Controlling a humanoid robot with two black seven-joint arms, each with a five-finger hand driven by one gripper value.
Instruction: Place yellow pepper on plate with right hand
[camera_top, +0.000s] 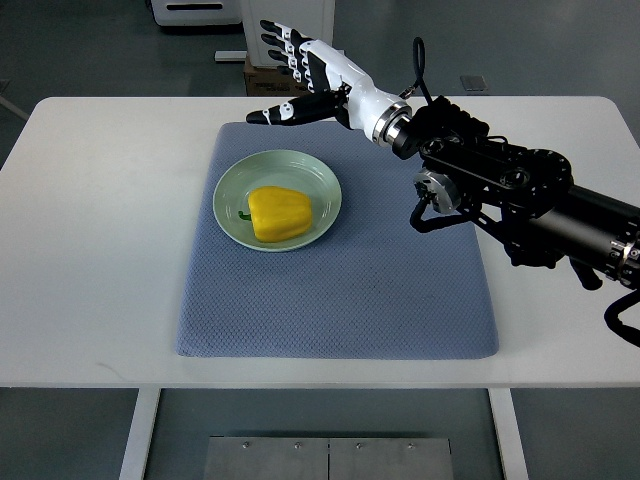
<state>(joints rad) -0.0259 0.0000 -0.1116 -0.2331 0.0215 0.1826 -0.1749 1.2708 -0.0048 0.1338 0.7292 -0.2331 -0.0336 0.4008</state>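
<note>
Top view: a yellow pepper (279, 213) lies on a pale green plate (326, 190) on a white bench (100, 250).
A blue-grey mat (380, 300) sits under the plate. The right hand (305, 75) hovers beyond the plate's far rim, apart from it, its fingers (280, 45) spread and holding nothing; its black arm (530, 200) enters from the right edge.

Right arm (560, 215) cut at edge
</note>
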